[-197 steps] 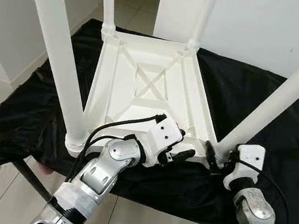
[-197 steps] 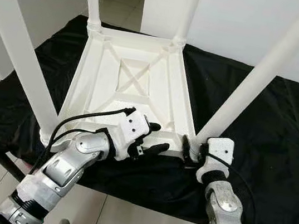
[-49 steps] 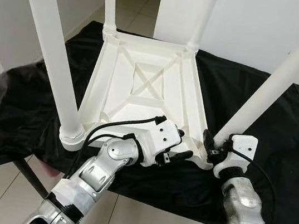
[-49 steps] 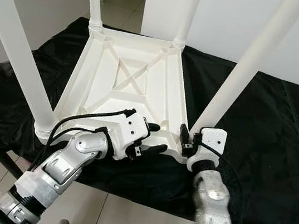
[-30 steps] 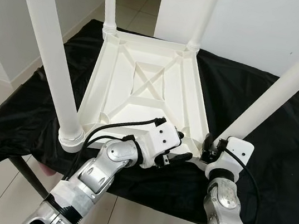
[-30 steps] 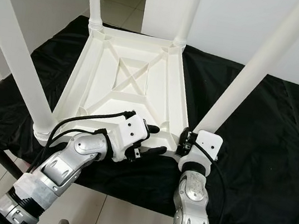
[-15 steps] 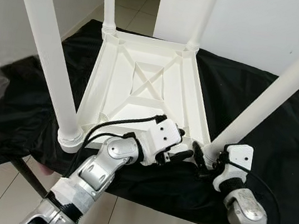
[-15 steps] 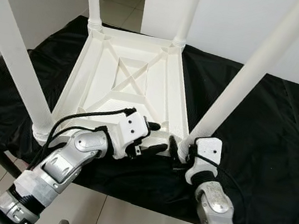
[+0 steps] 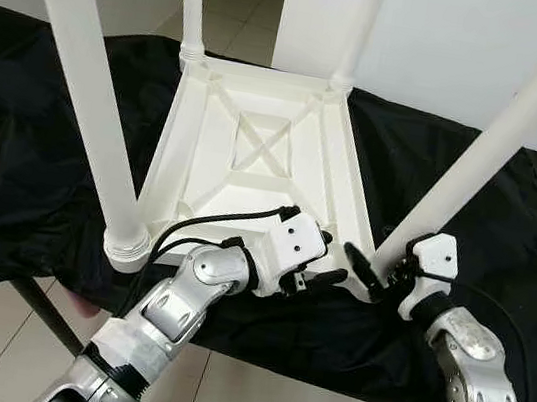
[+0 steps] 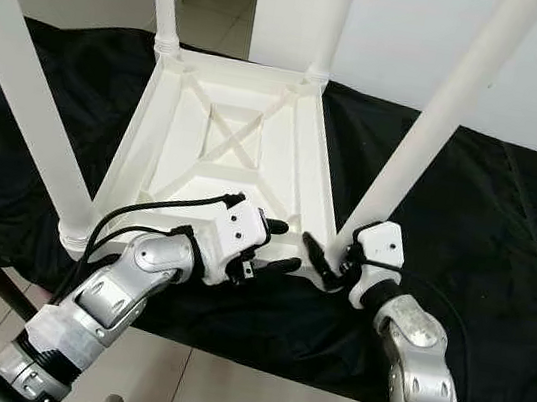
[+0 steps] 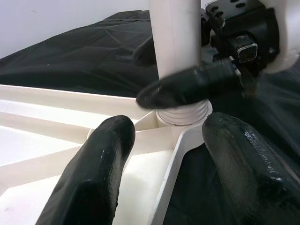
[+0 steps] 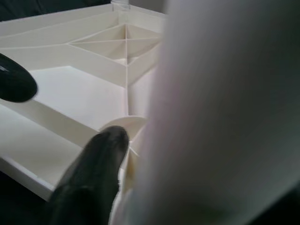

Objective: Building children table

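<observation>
A black cloth (image 9: pixel 474 181) covers the support; the upturned white table (image 9: pixel 255 159) lies on it

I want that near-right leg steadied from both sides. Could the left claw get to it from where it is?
Probably yes. The left claw sits open on the tabletop's near edge, just beside the leg; only the right claw at its base crowds the way.
</observation>
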You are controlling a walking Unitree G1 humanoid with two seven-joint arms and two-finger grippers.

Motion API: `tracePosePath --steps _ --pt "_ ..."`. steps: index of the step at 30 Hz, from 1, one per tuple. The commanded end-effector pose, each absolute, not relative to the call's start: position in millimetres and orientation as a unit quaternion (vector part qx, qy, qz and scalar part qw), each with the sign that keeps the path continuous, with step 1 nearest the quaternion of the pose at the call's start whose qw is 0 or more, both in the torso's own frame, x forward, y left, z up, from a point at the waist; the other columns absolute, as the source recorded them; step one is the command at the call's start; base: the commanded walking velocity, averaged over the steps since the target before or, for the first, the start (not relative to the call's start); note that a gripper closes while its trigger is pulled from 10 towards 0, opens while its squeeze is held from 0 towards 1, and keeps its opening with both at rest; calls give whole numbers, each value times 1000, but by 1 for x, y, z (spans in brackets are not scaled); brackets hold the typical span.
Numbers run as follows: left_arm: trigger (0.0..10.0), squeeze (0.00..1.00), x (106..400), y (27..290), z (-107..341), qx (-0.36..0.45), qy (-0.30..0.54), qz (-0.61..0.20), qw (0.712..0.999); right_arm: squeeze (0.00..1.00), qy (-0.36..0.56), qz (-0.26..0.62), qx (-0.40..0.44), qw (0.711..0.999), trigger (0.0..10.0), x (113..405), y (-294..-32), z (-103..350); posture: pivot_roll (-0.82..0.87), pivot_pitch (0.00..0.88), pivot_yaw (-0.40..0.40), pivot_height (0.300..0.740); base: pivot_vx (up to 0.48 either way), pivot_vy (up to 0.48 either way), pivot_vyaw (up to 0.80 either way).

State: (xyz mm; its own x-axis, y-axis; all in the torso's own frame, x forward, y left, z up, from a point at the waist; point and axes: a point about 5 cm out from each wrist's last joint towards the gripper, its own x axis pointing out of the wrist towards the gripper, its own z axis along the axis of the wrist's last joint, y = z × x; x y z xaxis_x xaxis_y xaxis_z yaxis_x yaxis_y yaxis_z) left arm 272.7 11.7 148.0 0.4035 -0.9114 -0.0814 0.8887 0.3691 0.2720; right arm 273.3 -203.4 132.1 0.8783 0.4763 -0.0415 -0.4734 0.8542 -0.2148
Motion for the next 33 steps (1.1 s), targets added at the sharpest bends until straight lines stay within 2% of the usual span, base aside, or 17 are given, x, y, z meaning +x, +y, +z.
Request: tracePosePath --steps 1,9,10,12,13,18,20,22,24,25,27,31,33 --pt "10000 0 272 11 149 142 -39 -554 819 0 17 274 -91 957 0 270 -201 121 67 0 -51 740 0 0 0" --pt "10000 0 273 10 150 140 -41 -553 820 0 25 268 -66 961 0 263 -204 112 57 0 -49 740 0 0 0" --pt "10000 0 273 9 150 140 -41 -553 820 0 22 259 -65 963 2980 263 -205 113 55 0 -48 740 0 0 0" --pt "10000 0 273 9 150 140 -41 -554 820 0 19 248 -63 967 2980 264 -206 113 52 0 -47 740 0 0 0" --pt "10000 0 273 8 150 140 -41 -554 819 0 18 227 -61 972 10000 265 -206 114 48 0 -47 740 0 0 0" --pt "10000 0 273 8 149 139 -41 -556 818 0 20 193 -58 979 10000 267 -207 114 48 0 -49 740 0 0 0" --pt "10000 0 272 8 149 139 -41 -556 818 0 8 147 -59 987 10000 269 -203 116 49 0 -53 740 0 0 0" --pt "10000 0 272 8 149 139 -41 -556 818 0 8 147 -59 987 10000 269 -203 116 49 0 -53 740 0 0 0" --pt "10000 0 272 8 149 138 -41 -556 819 0 9 71 -33 997 10000 270 -195 115 52 0 -57 740 0 0 0" --pt "10000 0 272 8 149 138 -41 -556 819 0 9 71 -33 997 10000 270 -195 115 52 0 -57 740 0 0 0" --pt "10000 0 271 8 148 137 -41 -556 819 0 18 -20 -4 1000 10000 269 -190 112 52 0 -60 740 0 0 0" --pt "10000 0 271 8 148 137 -41 -556 818 0 18 -41 -3 999 10000 268 -186 112 53 0 -61 740 0 0 0" --pt "10000 0 270 7 147 138 -41 -557 818 0 16 -90 3 996 10000 266 -168 111 60 0 -74 740 0 0 0"
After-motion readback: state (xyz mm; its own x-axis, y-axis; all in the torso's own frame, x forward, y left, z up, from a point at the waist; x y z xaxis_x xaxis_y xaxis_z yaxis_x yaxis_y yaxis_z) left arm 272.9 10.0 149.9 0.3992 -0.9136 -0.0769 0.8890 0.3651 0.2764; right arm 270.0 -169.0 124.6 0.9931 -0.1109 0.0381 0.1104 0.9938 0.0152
